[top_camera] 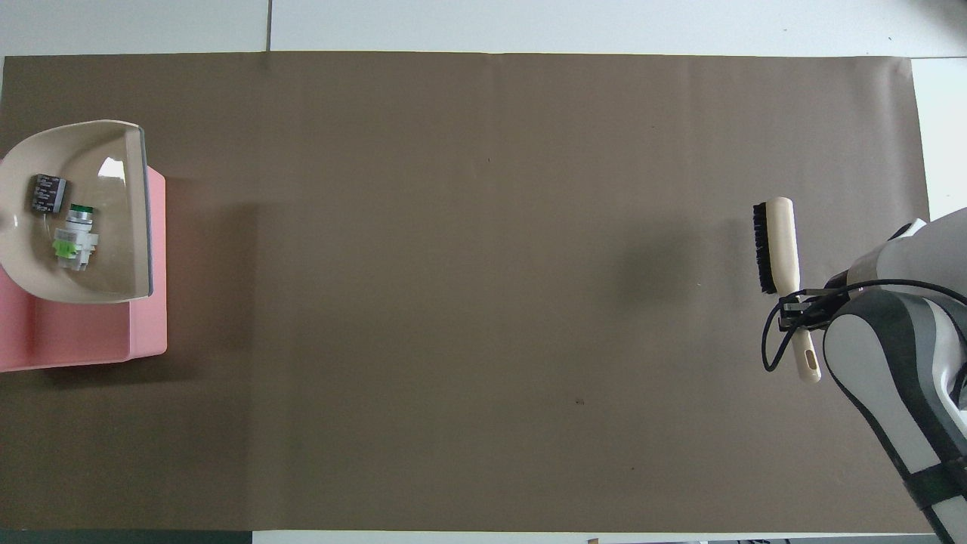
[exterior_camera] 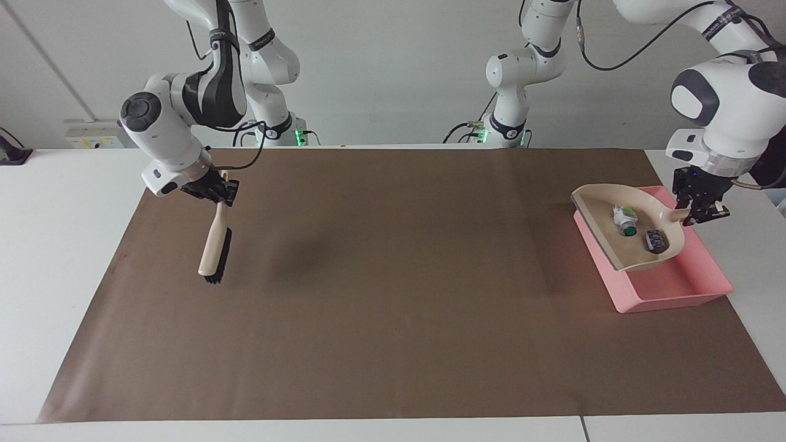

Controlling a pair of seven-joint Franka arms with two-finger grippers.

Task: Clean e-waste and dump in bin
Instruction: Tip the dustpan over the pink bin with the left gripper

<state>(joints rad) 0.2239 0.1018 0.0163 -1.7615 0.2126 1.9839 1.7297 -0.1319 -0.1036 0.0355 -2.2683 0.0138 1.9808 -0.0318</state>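
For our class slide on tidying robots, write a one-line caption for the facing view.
Left tool holds the dustpan with e-waste over the pink bin; right tool holds the brush.

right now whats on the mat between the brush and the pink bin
Nothing: in the overhead view only bare brown mat runs from the brush to the pink bin.

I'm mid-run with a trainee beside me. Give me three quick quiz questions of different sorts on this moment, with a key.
1. True or false: the white piece with green parts and the dark cylinder already lie in the shallow pink plastic bin.
2. Which gripper holds the beige brush with black bristles? A) left B) right
3. Fill in: the left gripper holds the beige plastic dustpan by its ____.

Key: 1 false, both still sit in the dustpan, held over the bin; 2 B, the right gripper; 3 handle.
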